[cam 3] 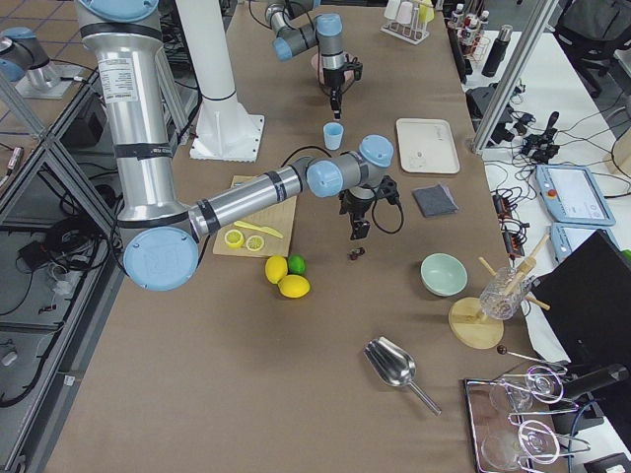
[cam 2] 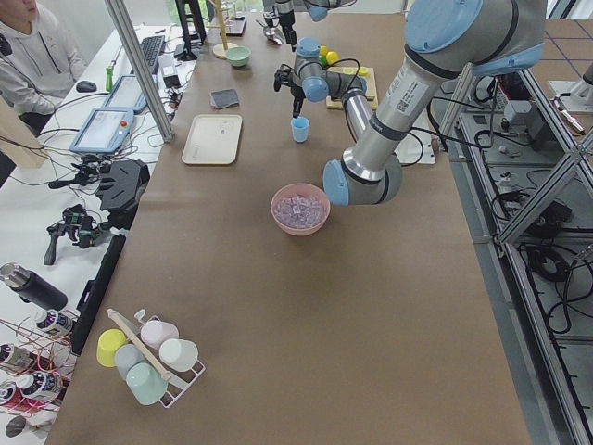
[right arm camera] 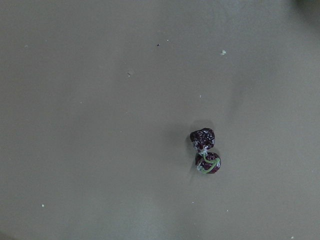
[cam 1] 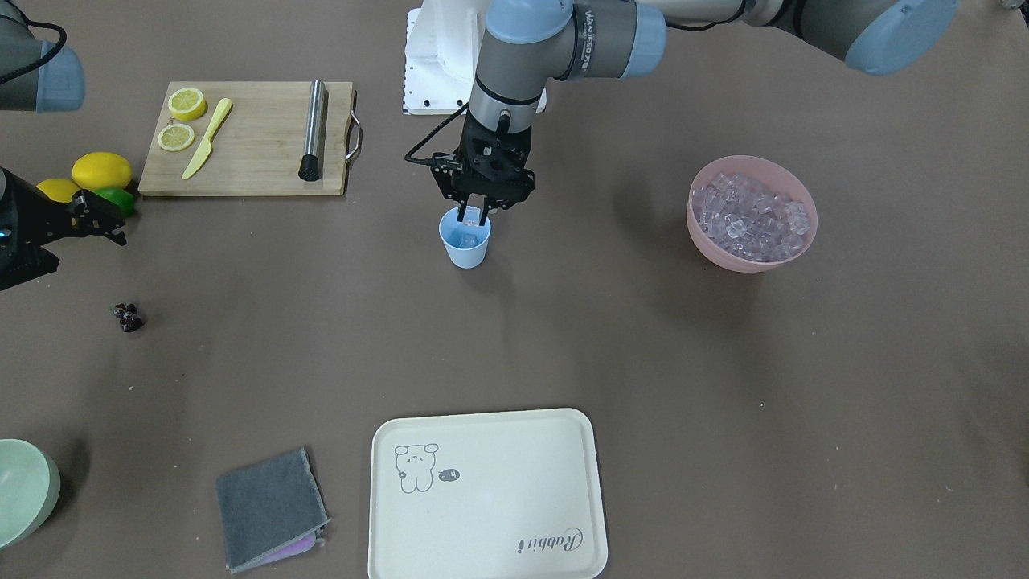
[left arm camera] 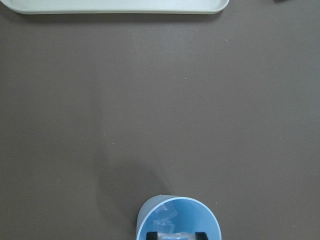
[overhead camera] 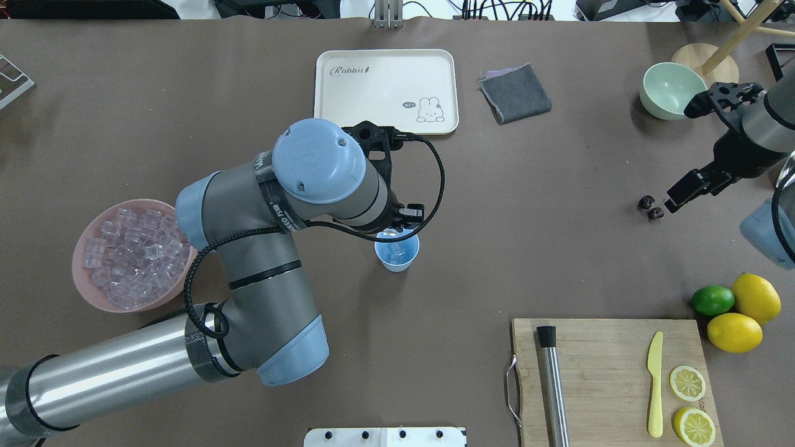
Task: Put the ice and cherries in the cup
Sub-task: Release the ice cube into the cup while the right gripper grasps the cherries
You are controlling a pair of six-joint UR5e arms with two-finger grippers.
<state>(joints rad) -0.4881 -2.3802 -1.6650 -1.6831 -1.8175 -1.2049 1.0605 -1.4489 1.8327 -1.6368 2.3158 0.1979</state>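
The left gripper [cam 1: 473, 215] hangs straight down over the light blue cup [cam 1: 466, 251], which stands upright on the brown table [cam 1: 643, 362] near its middle, and its fingertips are just above the cup's rim. In the left wrist view the two black pads [left arm camera: 160, 234] sit a narrow gap apart with a clear ice cube [left arm camera: 178, 234] between them, so the fingers look pinched on that cube. One more glassy cube [left arm camera: 167, 217] lies lower down inside the cup. The rest of the ice [cam 1: 752, 213] is heaped in a pink bowl [cam 1: 723, 253] well off to the robot's left of the cup. The cherries [cam 1: 127, 317], a small dark cluster with a green stem, lie on the bare table far to the robot's right, well apart from the cup. The right gripper [overhead camera: 672, 203] hovers just beside and above them without touching. Its fingers show only from the side, and I cannot tell whether they are spread or closed. Nearer the robot on that side lies a wooden cutting board [cam 1: 249, 161] carrying two lemon slices [cam 1: 186, 103], a yellow knife [cam 1: 207, 138] and a steel muddler [cam 1: 313, 129]. Two whole lemons [cam 1: 102, 170] and a lime [cam 1: 122, 199] sit together just past its end. Across the table from the robot lie a cream rabbit tray [cam 1: 498, 515], a folded grey cloth [cam 1: 269, 507] and a pale green bowl [cam 1: 20, 490].
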